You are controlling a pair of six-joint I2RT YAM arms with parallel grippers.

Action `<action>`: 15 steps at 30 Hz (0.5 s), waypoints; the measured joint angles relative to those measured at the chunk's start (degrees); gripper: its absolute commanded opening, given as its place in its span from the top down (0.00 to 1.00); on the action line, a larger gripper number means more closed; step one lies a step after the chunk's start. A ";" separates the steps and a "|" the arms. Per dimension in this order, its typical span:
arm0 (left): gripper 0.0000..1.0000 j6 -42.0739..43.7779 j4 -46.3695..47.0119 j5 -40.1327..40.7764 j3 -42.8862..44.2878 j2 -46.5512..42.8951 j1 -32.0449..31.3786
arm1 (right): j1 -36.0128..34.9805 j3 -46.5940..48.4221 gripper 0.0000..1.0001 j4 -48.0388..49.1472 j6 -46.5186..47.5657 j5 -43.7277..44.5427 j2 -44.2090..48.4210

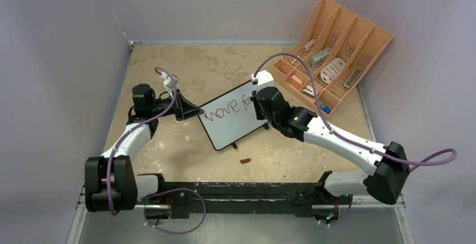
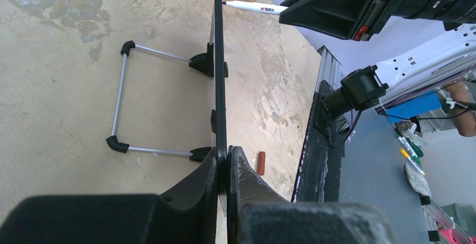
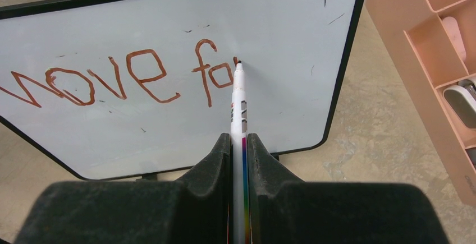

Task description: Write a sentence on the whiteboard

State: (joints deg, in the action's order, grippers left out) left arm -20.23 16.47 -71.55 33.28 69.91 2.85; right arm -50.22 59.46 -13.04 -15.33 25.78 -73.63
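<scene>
The whiteboard [image 1: 231, 118] stands at the middle of the bench [image 1: 168, 70], between the two arms, with its face turned toward the right arm. It is propped on a wire stand [image 2: 119, 99] whose black feet rest on the bench behind it. The board is set at an angle, its left corner nearer and its right corner farther.

The left gripper [image 2: 224, 153] is pressed together on the board's left edge, pinching the thin black frame between its fingers. In the left wrist view the board shows edge-on as a narrow black line running away from that gripper.

The right gripper [image 3: 239, 138] pinches a white marker [image 3: 238, 98] by its barrel, with the tip pointing away from the wrist. The tip touches the board's face just right of the last letter. Red-brown writing on the board reads "move fo", and a few small dark specks dot the white surface around it.

A small red-brown cylinder [image 1: 245, 160] lies on the bench near the board's near edge, apart from it. A peach slotted organizer [image 1: 367, 64] sits at the far right of the bench, just beside the board's right corner, with several small items in its compartments.
</scene>
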 measured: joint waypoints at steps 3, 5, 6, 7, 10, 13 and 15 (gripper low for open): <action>1.00 0.09 -0.04 0.00 0.02 0.00 0.00 | 0.00 0.00 1.00 -0.35 -0.02 -0.02 0.15; 1.00 0.13 -0.09 0.00 0.04 0.00 0.00 | 0.00 -0.02 1.00 -0.42 -0.02 -0.02 0.20; 1.00 0.15 -0.11 0.00 0.04 0.00 0.00 | 0.00 -0.02 1.00 -0.42 -0.02 -0.04 0.20; 1.00 0.15 -0.15 0.00 0.04 0.00 0.00 | 0.00 -0.02 1.00 -0.44 -0.02 -0.04 0.20; 1.00 0.31 -0.26 0.00 0.07 0.00 0.00 | 0.00 -0.02 1.00 -0.44 -0.02 -0.11 0.20; 1.00 0.33 -0.28 0.00 0.07 0.00 0.00 | 0.00 -0.02 1.00 -0.44 -0.02 -0.44 0.20; 1.00 0.31 -0.28 0.00 0.07 0.00 0.00 | 0.00 -0.02 1.00 -0.42 -0.02 -0.55 0.20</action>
State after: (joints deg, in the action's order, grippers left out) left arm -19.92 16.19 -71.55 33.34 69.91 2.85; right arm -50.22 59.44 -13.45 -15.35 25.23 -73.43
